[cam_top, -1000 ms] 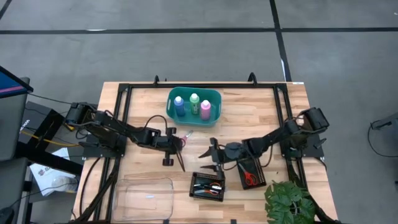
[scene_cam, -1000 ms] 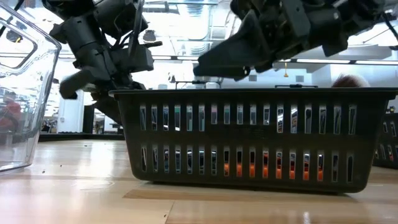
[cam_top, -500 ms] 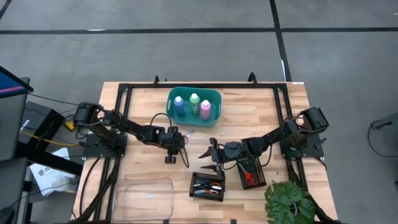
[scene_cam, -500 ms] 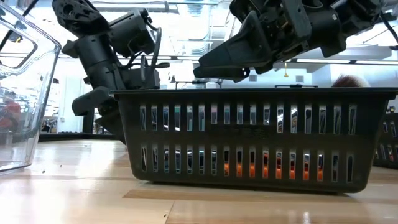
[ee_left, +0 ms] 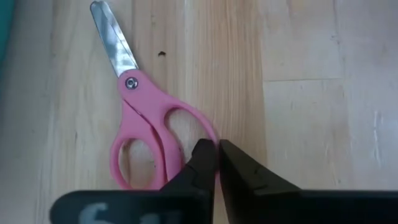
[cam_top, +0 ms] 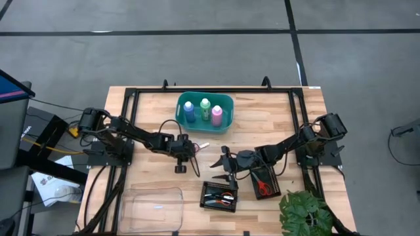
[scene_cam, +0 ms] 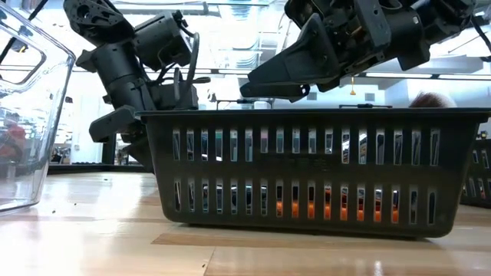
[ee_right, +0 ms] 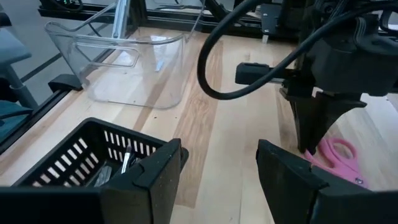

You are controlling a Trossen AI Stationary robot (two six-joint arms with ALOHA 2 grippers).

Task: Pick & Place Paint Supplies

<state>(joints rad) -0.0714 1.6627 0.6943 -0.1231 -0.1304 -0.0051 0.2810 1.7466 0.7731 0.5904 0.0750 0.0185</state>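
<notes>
The left gripper (ee_left: 217,155) is lowered over the pink scissors (ee_left: 149,124), which lie flat on the wooden table (ee_left: 323,93) near the teal basket (cam_top: 226,105); its fingers are pressed together on the outer rim of one handle loop. The blue bottle (cam_top: 189,111), green bottle (cam_top: 205,109) and pink bottle (cam_top: 216,115) are stood upright in that basket. The right gripper (ee_right: 217,162) is held open and empty above the table, beside a black mesh tray (ee_right: 74,155).
</notes>
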